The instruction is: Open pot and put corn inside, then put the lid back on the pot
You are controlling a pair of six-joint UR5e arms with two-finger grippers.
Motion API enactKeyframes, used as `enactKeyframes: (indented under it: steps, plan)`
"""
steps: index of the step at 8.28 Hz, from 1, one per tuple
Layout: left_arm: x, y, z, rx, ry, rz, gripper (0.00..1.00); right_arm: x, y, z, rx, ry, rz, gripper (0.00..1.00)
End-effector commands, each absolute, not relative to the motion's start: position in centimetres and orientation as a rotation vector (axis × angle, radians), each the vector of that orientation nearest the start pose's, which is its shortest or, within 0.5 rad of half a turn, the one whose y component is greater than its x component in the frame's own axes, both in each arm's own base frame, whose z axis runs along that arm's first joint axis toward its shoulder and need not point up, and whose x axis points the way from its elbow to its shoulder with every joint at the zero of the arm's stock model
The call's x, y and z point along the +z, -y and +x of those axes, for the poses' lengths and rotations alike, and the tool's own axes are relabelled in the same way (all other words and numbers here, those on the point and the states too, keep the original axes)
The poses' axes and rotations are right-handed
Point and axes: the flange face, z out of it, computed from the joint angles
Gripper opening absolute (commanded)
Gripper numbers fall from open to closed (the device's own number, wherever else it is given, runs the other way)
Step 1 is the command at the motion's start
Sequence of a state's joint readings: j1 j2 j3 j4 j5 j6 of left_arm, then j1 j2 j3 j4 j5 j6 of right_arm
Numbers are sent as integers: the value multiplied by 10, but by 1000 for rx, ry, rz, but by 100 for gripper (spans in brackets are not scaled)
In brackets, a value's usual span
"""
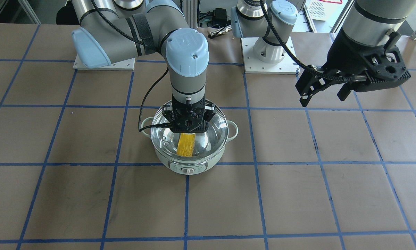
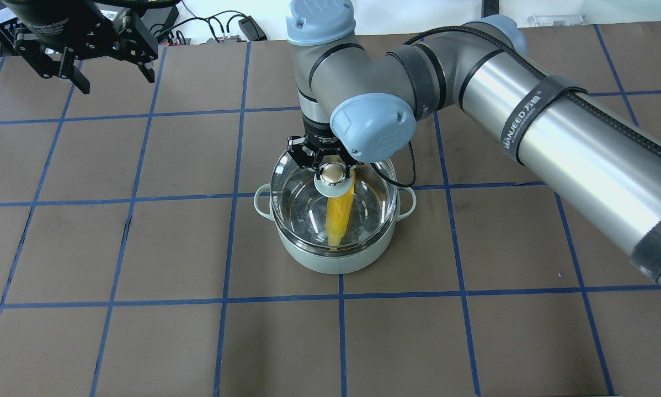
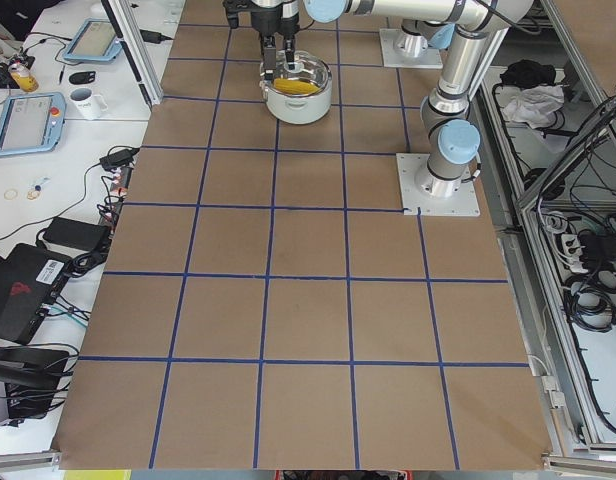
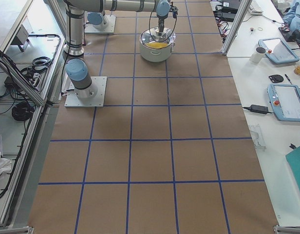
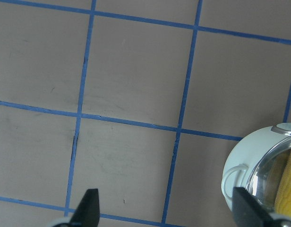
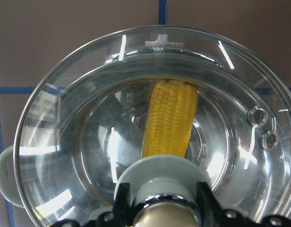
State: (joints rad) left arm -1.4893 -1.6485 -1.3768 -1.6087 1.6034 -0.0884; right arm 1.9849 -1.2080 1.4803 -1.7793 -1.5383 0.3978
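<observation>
The mint-green pot [image 1: 190, 167] stands mid-table, also in the overhead view [image 2: 330, 262]. The yellow corn [image 1: 186, 145] lies inside it, seen through the glass in the right wrist view [image 6: 170, 118]. The clear glass lid [image 2: 297, 204] sits over the pot's rim [image 6: 89, 142]. My right gripper [image 2: 330, 165] is straight above the pot, its fingers closed on either side of the lid's beige knob [image 2: 333, 172]. My left gripper [image 2: 115, 80] is open and empty, raised well off to the side [image 1: 323, 99]. Its wrist view catches the pot's edge [image 5: 240, 156].
The brown table [image 2: 143, 309] is marked with blue tape lines. The arm bases [image 1: 268, 59] stand on plates at the robot's side. Side desks with tablets and a mug [image 3: 88, 100] lie alongside the table.
</observation>
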Motion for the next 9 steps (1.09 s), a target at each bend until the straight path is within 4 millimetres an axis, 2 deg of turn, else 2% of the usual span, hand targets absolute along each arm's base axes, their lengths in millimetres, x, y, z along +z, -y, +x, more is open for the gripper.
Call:
enactKeyframes:
  steps: [1,4,6,9]
  plan:
    - [533,535,-109,-101,-3103,-192,100,347,513,375,137,-3141,-24,34]
    - [523,531,-122,-69,-3100,-151,100,349,512,373,158,-3144,-12,35]
    - [517,533,-122,-50,-3096,-151,100,357,512,374,139,-3139,-7,36]
    - [515,535,-122,-45,-3096,-151,100,351,514,374,162,-3134,-9,38]
